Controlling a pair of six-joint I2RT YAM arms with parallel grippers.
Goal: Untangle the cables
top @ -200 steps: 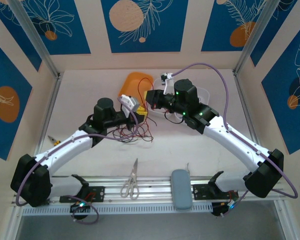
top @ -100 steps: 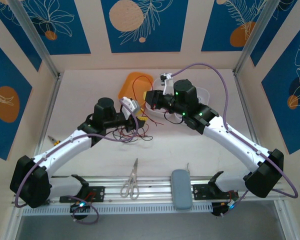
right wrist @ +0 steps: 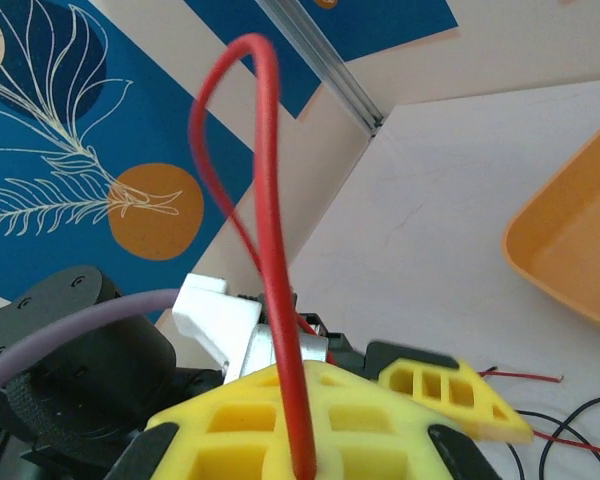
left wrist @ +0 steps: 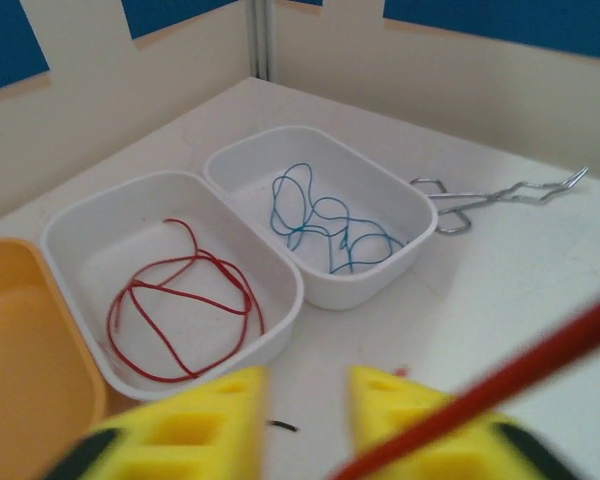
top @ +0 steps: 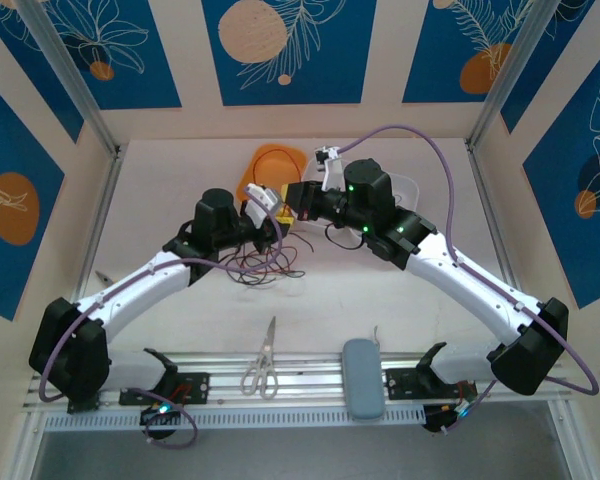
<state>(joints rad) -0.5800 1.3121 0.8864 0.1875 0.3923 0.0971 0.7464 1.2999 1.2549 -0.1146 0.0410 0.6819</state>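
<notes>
The left arm has shifted only slightly over the last second, keeping the left hand (left wrist: 308,392) just beside the right one. Its fingers stand narrowly apart, with bare tabletop (left wrist: 520,260) between the tips and the blurred red cable (left wrist: 500,375) crossing one finger. Below it the tangle of cables (top: 264,264) lies on the tabletop, with less red trailing rightward than before. The right hand (right wrist: 298,400) stays clamped on the red cable, which loops upward. That cable seems nearly drawn free, but the dark strands look tangled.

2 adjacent tubs (left wrist: 280,322), 1 cable (left wrist: 248,310) in each, tongs (left wrist: 500,195) alongside
</notes>
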